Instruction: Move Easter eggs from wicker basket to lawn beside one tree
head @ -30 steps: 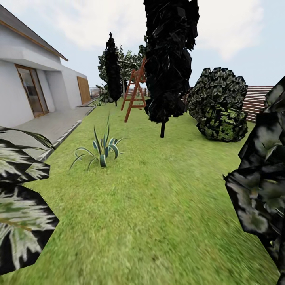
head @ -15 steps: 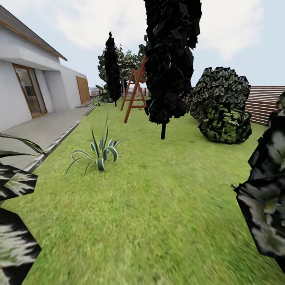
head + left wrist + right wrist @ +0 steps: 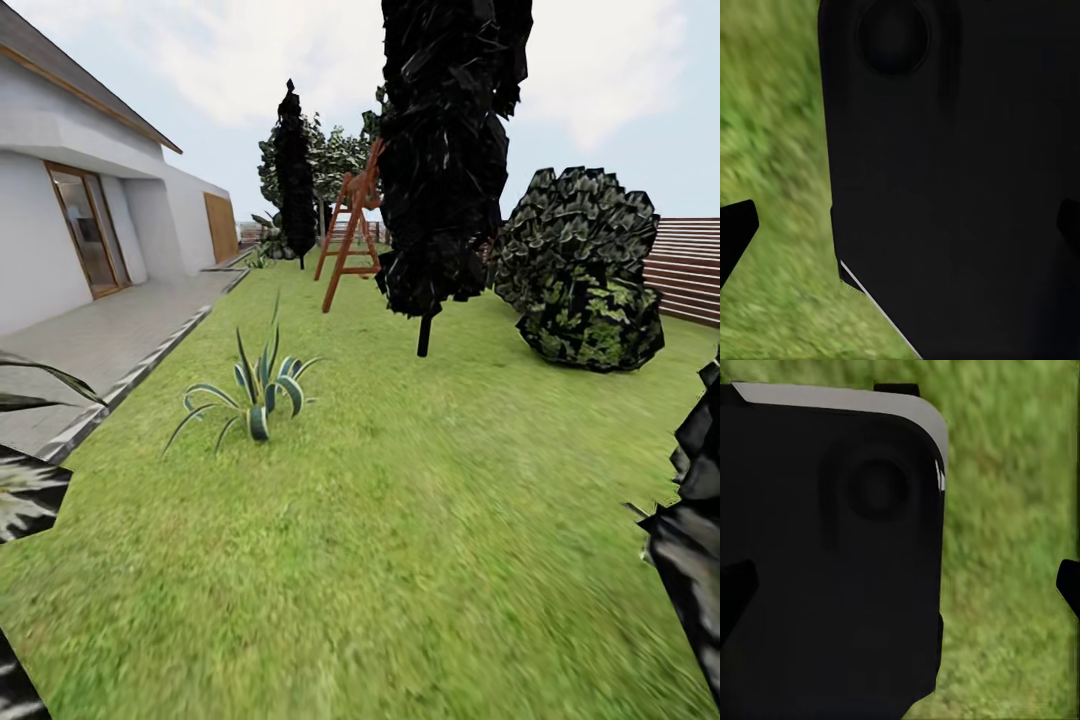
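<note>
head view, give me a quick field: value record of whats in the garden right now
setting: garden lawn beside a white house
near plant: striped spiky plant on the grass
ladder: wooden stepladder, upright, farther back
black tree: tall columnar tree, thin trunk
bush: rounded dark bush by the slatted fence
paving: grey patio along the house
basket and eggs: not in sight
left gripper: open
right gripper: open

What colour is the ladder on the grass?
The ladder is reddish-brown, like wood. The head view shows it best.
</note>
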Robot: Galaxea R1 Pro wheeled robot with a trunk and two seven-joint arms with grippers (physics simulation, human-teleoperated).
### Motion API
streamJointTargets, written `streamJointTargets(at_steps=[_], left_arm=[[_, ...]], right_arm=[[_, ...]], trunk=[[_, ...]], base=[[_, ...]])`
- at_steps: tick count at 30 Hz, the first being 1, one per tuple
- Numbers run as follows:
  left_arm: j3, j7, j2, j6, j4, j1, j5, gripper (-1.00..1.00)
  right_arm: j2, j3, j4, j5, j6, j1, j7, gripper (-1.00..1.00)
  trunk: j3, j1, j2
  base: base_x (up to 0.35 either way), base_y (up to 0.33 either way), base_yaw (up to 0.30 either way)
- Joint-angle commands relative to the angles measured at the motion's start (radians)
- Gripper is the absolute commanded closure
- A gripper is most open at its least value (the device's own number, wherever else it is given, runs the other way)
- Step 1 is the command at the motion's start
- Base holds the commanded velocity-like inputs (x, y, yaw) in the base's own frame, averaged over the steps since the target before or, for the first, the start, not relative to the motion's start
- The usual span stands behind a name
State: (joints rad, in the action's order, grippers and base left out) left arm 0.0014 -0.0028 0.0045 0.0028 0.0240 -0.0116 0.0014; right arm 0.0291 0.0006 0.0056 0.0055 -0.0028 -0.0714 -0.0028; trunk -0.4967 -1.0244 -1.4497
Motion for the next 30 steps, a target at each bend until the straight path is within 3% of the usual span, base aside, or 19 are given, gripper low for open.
streamJointTargets(at_steps=[1, 30], left_arm=[[0.0, 0.0, 0.0, 0.0, 0.002, -0.001, 0.0, -1.0], [0.0, 0.001, 0.0, 0.002, 0.002, -0.001, 0.0, -1.0]], right_arm=[[0.0, 0.0, 0.001, 0.001, 0.0, -0.001, 0.0, -1.0], [0.0, 0.001, 0.001, 0.001, 0.0, -0.001, 0.001, -1.0]], trunk=[[-0.001, -0.001, 0.0], [-0.001, -0.001, 0.0]], base=[[0.336, 0.0, 0.107], [0.336, -0.045, 0.005]])
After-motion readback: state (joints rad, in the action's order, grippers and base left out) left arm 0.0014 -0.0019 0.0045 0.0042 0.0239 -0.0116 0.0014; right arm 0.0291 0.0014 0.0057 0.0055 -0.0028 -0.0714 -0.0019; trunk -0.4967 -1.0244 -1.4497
